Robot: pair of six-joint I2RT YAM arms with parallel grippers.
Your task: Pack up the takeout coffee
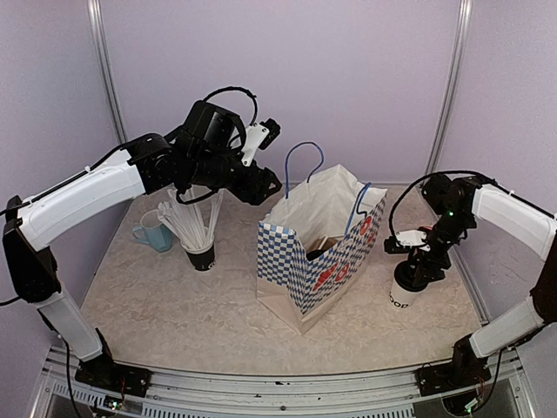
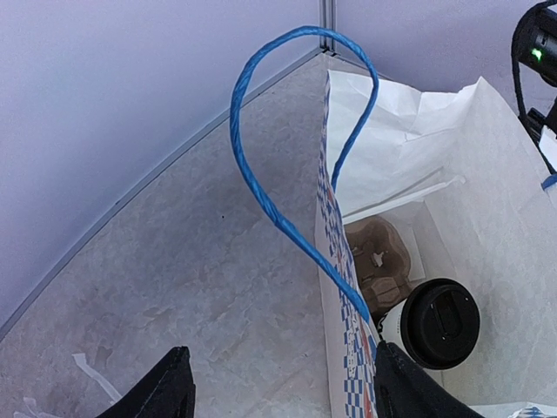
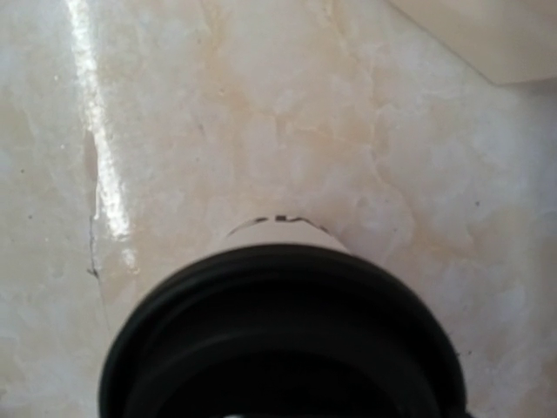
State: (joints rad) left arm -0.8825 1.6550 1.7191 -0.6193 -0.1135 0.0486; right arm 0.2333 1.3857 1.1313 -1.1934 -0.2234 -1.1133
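Observation:
One takeout coffee cup point(image 2: 438, 322), white with a black lid, stands upright inside the checkered paper bag point(image 1: 300, 274) beside a brown cardboard carrier point(image 2: 379, 259). My left gripper point(image 1: 268, 192) hovers open at the bag's left rim, just below the blue handle loop point(image 2: 261, 196); its black fingertips point(image 2: 165, 390) are clear of the bag's wall. A second takeout coffee cup point(image 1: 401, 296) stands on the table right of the bag. My right gripper point(image 1: 417, 270) sits down over its top. The right wrist view shows that cup's black lid point(image 3: 278, 340) close up, with my own fingers out of sight.
A black cup of white straws point(image 1: 200, 252) and a light-blue mug point(image 1: 153, 233) stand at the left of the marble table point(image 1: 174, 313). The bag's second blue handle point(image 1: 357, 209) rises on its right side. Walls close the back and sides.

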